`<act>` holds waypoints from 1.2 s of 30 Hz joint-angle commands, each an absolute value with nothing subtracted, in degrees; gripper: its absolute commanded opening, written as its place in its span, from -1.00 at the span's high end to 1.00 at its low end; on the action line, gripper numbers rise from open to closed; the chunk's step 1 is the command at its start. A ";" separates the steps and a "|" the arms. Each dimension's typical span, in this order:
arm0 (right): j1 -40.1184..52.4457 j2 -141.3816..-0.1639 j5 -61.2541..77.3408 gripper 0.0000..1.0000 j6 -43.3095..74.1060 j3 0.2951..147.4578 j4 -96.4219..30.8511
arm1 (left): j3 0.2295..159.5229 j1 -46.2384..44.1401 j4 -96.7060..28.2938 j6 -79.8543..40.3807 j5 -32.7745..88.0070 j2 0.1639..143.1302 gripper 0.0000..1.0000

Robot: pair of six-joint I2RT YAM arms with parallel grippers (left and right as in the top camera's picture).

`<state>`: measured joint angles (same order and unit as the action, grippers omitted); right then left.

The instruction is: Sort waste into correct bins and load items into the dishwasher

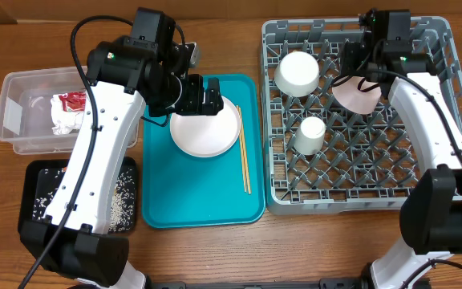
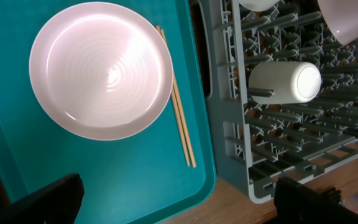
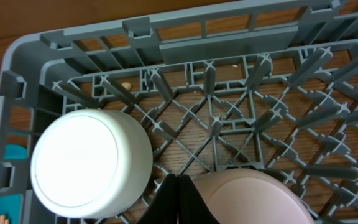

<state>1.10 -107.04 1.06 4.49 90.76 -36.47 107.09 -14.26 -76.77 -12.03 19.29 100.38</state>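
A brown wooden table [image 1: 22, 36] is seen under everything, its grain running sideways in the overhead view, evenly and brightly lit.

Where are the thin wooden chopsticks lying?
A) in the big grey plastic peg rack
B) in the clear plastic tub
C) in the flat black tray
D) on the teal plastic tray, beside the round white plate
D: the thin wooden chopsticks lie on the teal plastic tray, alongside the round white plate.
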 commanded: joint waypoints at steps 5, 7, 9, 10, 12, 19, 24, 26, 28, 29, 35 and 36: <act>0.89 -111.09 -4.43 0.92 4.73 92.20 -40.86 | 108.01 -14.66 -76.86 -11.57 19.05 99.74 -1.00; 0.89 -110.78 -4.43 0.92 4.73 92.31 -44.25 | 108.01 -14.66 -76.86 -11.57 19.05 99.74 -0.99; 0.91 -109.93 -4.40 0.92 4.75 92.33 -49.65 | 108.01 -14.66 -76.86 -11.57 19.05 99.74 -1.00; 0.91 -109.51 -4.38 0.92 4.78 92.33 -52.10 | 108.01 -14.66 -76.86 -11.57 19.05 99.74 -0.99; 0.91 -108.64 -4.29 0.92 4.80 92.33 -56.62 | 108.01 -14.66 -76.86 -11.57 19.05 99.74 -1.00; 0.89 -105.58 0.95 0.92 6.26 92.33 -59.68 | 108.01 -14.66 -76.86 -11.57 19.05 99.74 -1.00; 0.23 -105.21 -0.43 0.92 6.63 92.33 -55.13 | 108.01 -14.66 -76.86 -11.57 19.05 99.74 -0.99; -0.71 -105.21 -1.63 0.92 8.29 92.33 -52.27 | 108.01 -14.66 -76.86 -11.57 19.05 99.74 -1.00; -1.78 -105.21 -1.56 0.92 9.32 92.33 -49.67 | 108.01 -14.66 -76.86 -11.57 19.05 99.74 -1.00; -2.37 -105.21 -1.63 0.92 9.78 92.33 -48.53 | 108.01 -14.66 -76.86 -11.57 19.05 99.74 -0.99; -4.86 -105.56 0.23 0.92 12.23 91.92 -47.22 | 108.01 -14.66 -76.86 -11.57 19.05 99.74 -1.00; -4.86 -105.56 0.89 0.92 12.23 91.57 -47.44 | 108.01 -14.66 -76.86 -11.57 19.05 99.74 -1.00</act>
<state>-4.64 -106.98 -0.32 10.52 92.55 -47.22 107.09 -14.26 -76.77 -12.03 19.29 100.38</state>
